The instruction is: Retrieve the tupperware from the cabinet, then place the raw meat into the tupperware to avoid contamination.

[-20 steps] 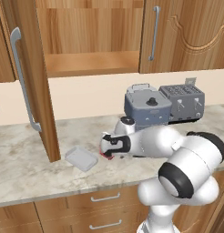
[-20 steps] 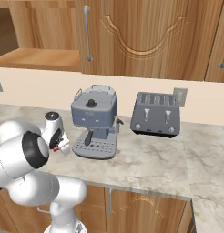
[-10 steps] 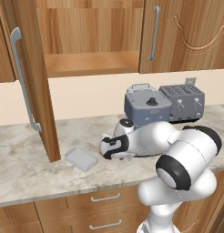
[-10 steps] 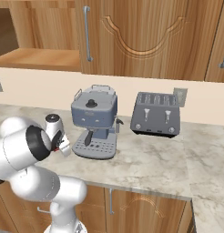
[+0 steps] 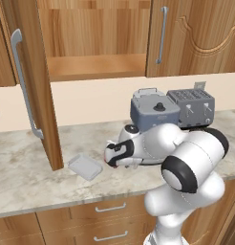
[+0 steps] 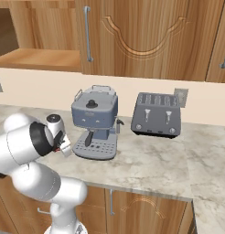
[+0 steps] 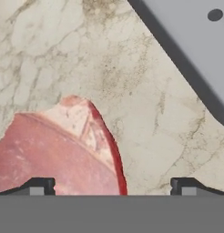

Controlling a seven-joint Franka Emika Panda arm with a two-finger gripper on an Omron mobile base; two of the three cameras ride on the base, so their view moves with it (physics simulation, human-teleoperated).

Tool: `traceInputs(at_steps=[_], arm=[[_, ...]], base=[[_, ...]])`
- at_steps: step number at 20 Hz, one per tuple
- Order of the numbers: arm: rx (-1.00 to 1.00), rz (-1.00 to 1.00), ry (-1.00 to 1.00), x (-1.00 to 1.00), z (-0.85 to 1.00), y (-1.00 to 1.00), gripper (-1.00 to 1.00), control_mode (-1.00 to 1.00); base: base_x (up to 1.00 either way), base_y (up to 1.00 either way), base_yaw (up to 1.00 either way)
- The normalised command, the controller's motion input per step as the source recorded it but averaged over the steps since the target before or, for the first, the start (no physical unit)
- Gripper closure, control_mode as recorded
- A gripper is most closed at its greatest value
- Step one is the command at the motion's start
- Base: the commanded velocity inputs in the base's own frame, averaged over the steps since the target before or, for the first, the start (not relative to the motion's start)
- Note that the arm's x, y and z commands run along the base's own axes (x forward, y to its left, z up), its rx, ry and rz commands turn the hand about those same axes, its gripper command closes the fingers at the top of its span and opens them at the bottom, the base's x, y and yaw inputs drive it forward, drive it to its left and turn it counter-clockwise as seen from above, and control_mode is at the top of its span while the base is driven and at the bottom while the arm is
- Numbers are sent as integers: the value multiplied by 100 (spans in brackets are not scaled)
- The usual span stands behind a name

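Note:
The raw meat (image 7: 54, 154), a pinkish-red lump, lies on the marble counter right under my gripper (image 7: 112, 187). The jaws are open and stand on either side of it, and the lump sits closer to the left fingertip (image 7: 38, 186). In the left base view my gripper (image 5: 111, 157) hangs low over the counter, just right of the tupperware (image 5: 85, 167), a shallow pale square container that stands empty. Above it the cabinet (image 5: 95, 67) is open, with its door (image 5: 31, 81) swung out to the left and a bare shelf inside.
A grey coffee machine (image 5: 153, 110) and a toaster (image 5: 193, 105) stand behind the arm; the machine's base (image 7: 191, 45) comes close to the hand. The open door hangs over the counter's left part. Drawers (image 5: 110, 208) run below the counter edge.
The hand has settled a little lower over the meat, hiding it in the left base view, and the elbow has risen slightly. The jaws stay open.

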Motion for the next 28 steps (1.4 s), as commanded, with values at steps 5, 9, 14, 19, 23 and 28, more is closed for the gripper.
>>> traceInputs(at_steps=[5, 9, 14, 19, 23, 28], arm=[[0, 0, 0, 17, -14, 10, 100, -100], [0, 0, 0, 12, -6, 9, 100, -100], [0, 0, 0, 10, -1, 7, 100, -100], [-2, -1, 2, 7, 10, 22, 100, -100], [-4, -3, 0, 9, 17, 27, 100, -100], [-1, -3, 0, -6, 41, 5, 100, -100]], base=[[0, 0, 0], [0, 0, 0], [0, 0, 0], [0, 0, 0], [0, 0, 0], [0, 0, 0]])
